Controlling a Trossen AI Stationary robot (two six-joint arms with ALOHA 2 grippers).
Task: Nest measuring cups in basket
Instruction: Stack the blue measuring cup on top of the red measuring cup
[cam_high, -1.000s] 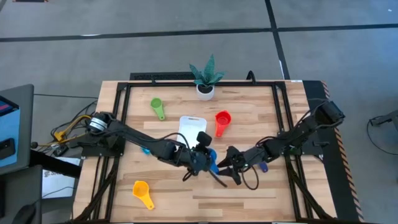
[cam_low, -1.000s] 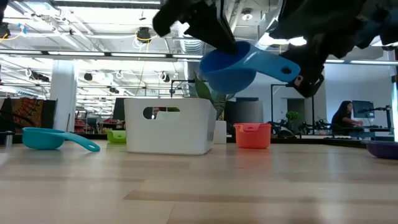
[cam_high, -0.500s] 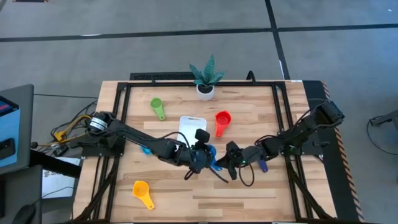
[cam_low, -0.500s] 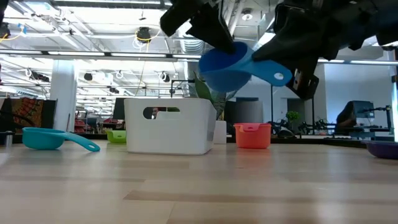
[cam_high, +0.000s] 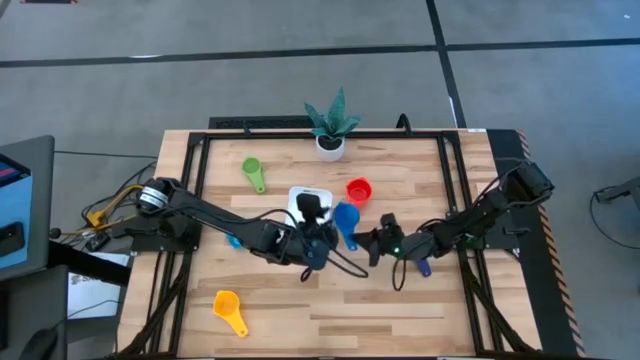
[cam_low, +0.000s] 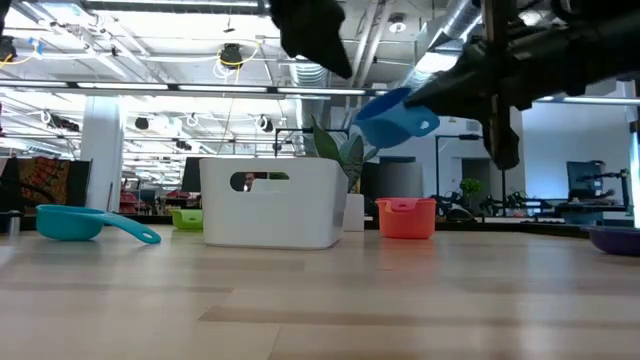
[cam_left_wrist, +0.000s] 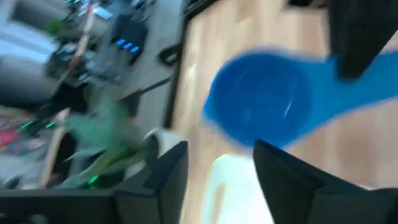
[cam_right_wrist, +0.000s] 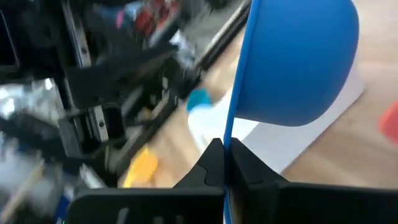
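My right gripper (cam_high: 370, 241) is shut on a blue measuring cup (cam_high: 346, 217) that hangs in the air just right of the white basket (cam_high: 307, 197). My left gripper (cam_high: 318, 224) stands open beside the basket and close to the cup's bowl (cam_left_wrist: 261, 99), touching nothing. On the table lie a red cup (cam_high: 358, 189), a green cup (cam_high: 253, 172), an orange cup (cam_high: 229, 309), a light blue cup (cam_low: 85, 222) and a navy cup (cam_high: 424, 266). My right gripper pinches the blue cup's flat handle (cam_right_wrist: 232, 121) between its two fingers, at the handle's free end. The fingers come about level from the table's right side, across the handle. The cup is lifted clear and tilted, its bowl (cam_low: 392, 120) a little higher than the handle.
A white plant pot (cam_high: 330, 145) with a green plant stands at the table's far edge, behind the basket. The black frame rails (cam_high: 196, 170) run along both sides of the table.
My right gripper has shut on the blue cup's handle, and my left gripper has opened and let the cup go. The right gripper has carried the cup toward the table's far edge, next to the basket. The left gripper has drawn back toward the basket.
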